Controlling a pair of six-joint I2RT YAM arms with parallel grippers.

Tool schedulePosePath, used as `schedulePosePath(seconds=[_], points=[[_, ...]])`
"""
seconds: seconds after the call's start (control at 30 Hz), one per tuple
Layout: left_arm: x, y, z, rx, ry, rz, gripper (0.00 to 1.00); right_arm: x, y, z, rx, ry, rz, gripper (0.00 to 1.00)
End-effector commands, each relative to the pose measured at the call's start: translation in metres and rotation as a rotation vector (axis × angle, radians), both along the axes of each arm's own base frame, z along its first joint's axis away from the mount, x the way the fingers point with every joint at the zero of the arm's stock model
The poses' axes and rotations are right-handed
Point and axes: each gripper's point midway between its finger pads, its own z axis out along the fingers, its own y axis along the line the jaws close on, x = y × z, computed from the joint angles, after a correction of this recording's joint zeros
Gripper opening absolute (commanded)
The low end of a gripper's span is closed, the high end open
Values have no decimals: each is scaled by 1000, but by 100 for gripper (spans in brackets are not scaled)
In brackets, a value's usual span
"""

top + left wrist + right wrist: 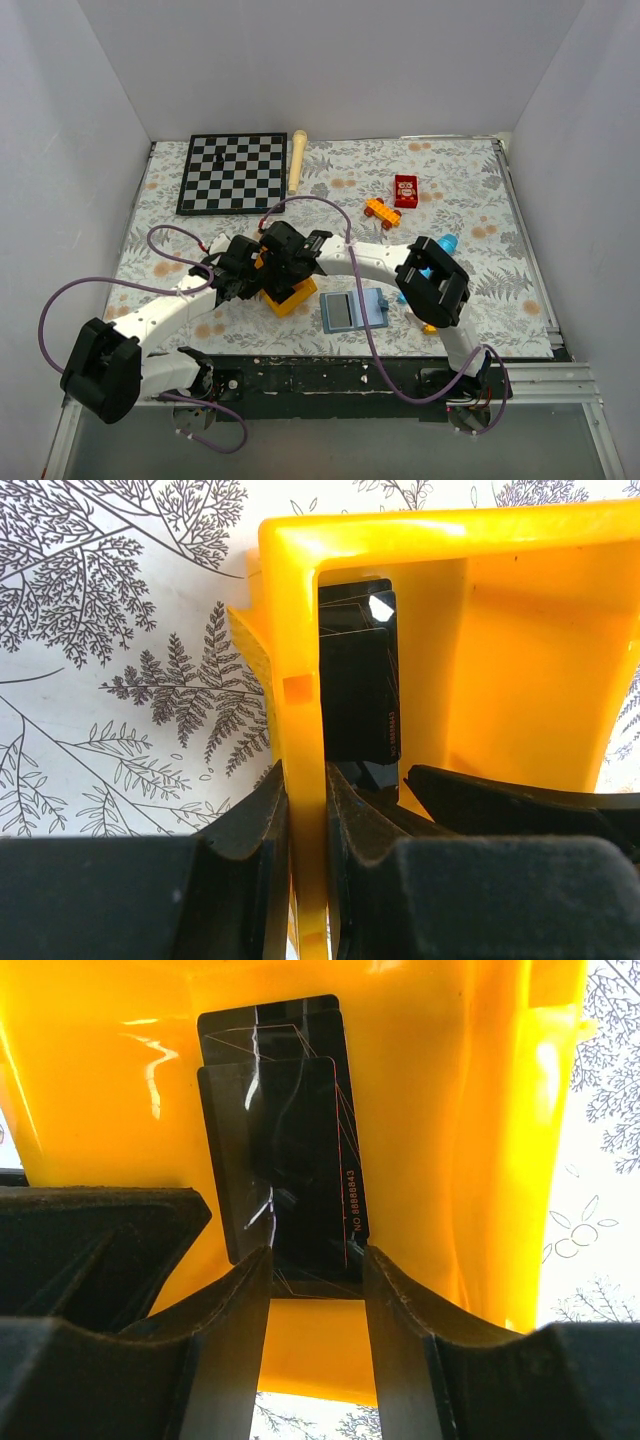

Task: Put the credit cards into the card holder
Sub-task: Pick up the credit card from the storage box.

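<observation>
At least three black credit cards [285, 1130] lie overlapping against the inner face of a yellow bin [292, 297], and they also show in the left wrist view [358, 680]. My right gripper [318, 1260] is open inside the bin, its fingertips either side of the cards' near end. My left gripper [305, 775] is shut on the yellow bin's wall [300, 710]. In the top view both grippers, left [248, 280] and right [290, 262], meet over the bin. The card holder [355, 309] lies open on the table just right of the bin, with nothing touching it.
A chessboard [232, 173] and a wooden pin [297, 160] lie at the back left. A red box [406, 190], an orange toy car [381, 211] and a blue tube toy [445, 243] sit at the back right. White walls enclose the table.
</observation>
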Motion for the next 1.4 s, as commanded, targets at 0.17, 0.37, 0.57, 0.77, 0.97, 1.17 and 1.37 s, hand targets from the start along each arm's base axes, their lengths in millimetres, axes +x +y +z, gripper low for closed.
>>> schedulePosePath(seconds=[0.17, 0.37, 0.57, 0.77, 0.97, 1.17, 1.37], points=[[14, -8, 20, -21, -50, -5, 0, 0, -18, -24, -168, 38, 1, 52], [14, -7, 18, -15, -47, -6, 0, -6, -22, -34, -190, 62, 10, 49], [14, -7, 17, -14, -40, -1, 0, -13, -36, -44, -239, 58, 12, 46], [14, -8, 17, -18, -35, 0, 0, -25, -38, -55, -220, 77, 35, 42], [14, -9, 15, -20, -27, -3, 0, -34, -35, -63, -215, 100, 59, 42], [14, -10, 16, -23, -27, -1, 0, -43, -28, -67, -186, 134, 101, 41], [15, -10, 16, -23, -25, -2, 0, -54, -14, -60, -86, 168, 148, 29]])
